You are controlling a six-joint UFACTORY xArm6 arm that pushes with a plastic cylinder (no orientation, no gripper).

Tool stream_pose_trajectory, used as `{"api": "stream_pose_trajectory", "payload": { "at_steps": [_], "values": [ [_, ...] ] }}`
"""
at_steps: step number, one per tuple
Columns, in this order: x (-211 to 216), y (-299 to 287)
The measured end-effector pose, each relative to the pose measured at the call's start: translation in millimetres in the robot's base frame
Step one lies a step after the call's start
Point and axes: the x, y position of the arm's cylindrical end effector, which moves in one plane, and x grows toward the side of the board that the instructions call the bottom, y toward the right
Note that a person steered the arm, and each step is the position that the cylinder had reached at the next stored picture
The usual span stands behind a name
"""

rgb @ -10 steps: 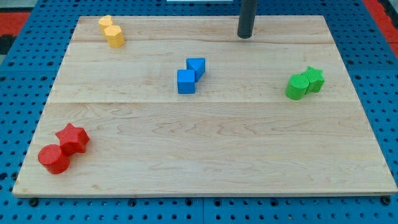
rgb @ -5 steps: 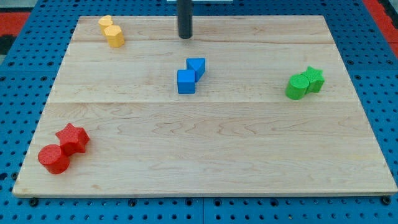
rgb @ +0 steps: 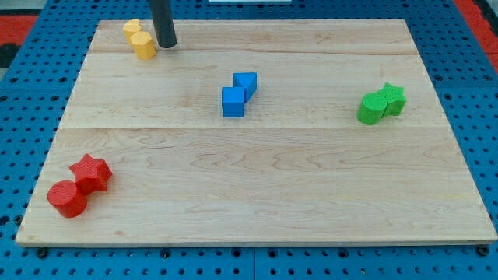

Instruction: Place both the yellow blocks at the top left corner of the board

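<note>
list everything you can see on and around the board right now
yellow blocks: 2, yellow, touching, top left corner of the board
blue blocks: 2, blue, one cube and one triangular, touching, board centre
green blocks: 2, green, touching, view's right
red star block: 1, red, bottom left
red cylinder block: 1, red, touching the star
board: 1, pale wood
pegboard table: 1, blue, around the board
my tip: 1, dark rod, just right of the yellow blocks

A pale wooden board [rgb: 257, 179] lies on a blue pegboard surface [rgb: 31, 85].
</note>
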Motion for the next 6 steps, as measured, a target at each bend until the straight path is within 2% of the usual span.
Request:
{"api": "stream_pose_trajectory", "payload": {
  "at_steps": [3, 6],
  "values": [
    [0, -34],
    [-3, -38]
  ]
}}
